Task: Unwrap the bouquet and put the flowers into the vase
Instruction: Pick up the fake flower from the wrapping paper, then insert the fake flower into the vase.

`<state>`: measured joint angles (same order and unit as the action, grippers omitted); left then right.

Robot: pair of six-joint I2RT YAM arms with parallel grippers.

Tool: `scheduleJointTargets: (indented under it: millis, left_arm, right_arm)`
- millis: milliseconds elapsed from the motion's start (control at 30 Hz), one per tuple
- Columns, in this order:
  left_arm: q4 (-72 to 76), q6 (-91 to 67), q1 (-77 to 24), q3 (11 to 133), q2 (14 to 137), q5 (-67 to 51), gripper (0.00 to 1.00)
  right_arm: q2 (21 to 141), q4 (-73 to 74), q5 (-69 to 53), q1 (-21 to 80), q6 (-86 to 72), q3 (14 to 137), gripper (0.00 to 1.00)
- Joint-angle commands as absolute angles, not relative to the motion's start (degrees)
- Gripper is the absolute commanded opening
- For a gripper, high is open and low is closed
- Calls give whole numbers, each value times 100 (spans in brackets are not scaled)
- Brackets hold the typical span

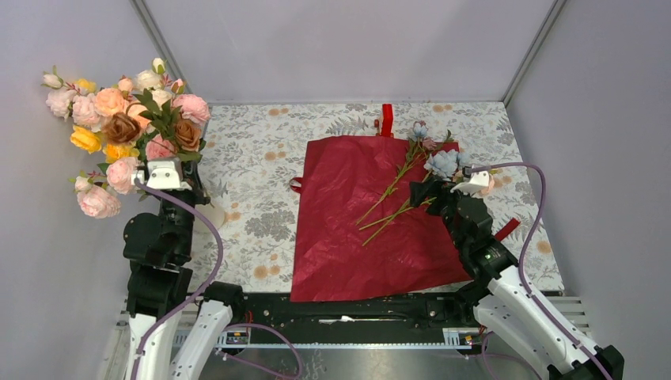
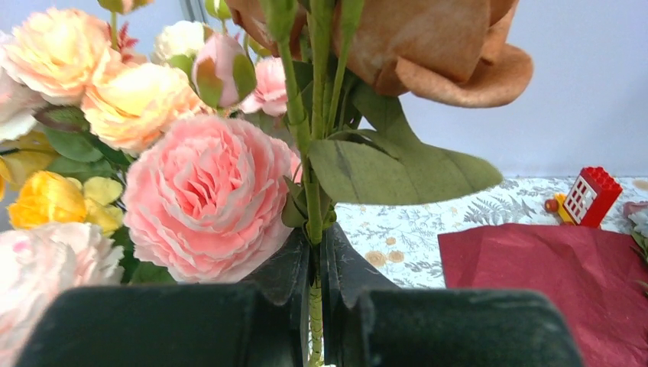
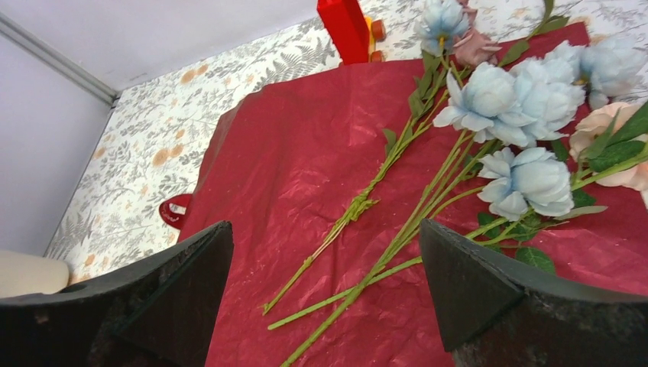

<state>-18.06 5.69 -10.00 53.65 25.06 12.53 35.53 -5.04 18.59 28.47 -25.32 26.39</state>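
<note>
1. Right pincer [image 3: 322,245]: jaws wide apart with nothing between them, hovering well above the paper.
2. Directly under and ahead of it are the flowers [image 3: 489,99], loose and lying flat. The stem ends lie on the paper well below its fingers. The blue blooms sit ahead and off to its right. I see no contact.
3. Under the flowers, the wrapping paper [image 1: 356,229] is spread open and flat on the table [image 1: 253,158]. A ribbon loop [image 3: 174,210] lies loose at the paper's edge, off to the pincer's left.
4. Further ahead, just past the paper's far edge, stands a small red upright object [image 3: 344,27]. It's not part of the job.
5. Well off to its left, a pale object [image 1: 217,215] sits beside the left arm, likely the vase. It's mostly hidden, so I can't tell if it's upright or tipped. It already holds the big bunch of pink, peach and yellow flowers.
6. Left pincer [image 2: 315,252]: clamped on the green stem of the brown roses, held up well away from the paper.
7. Progress: the unwrap looks done, with the paper open and the stems free. What's left is to grasp the stems, carry them across to the vase and insert them. My call is roughly halfway.
8. Next grasp: close low where the stems bunch together. They fan out, so one pinch may miss some.
</note>
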Motion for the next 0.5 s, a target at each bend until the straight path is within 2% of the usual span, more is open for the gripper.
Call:
scheduleJointTargets:
  millis: [0,467]
  left_arm:
    - [-1831,741,-967,5904,2769,1611,0]
    - [-1224,762,-321,6444,3337,2006,0]
  right_arm:
    - [3599,-637,1503,2770,-2710,2662,97]
    - [3400,-624,1263,2674,-2740,2540,97]
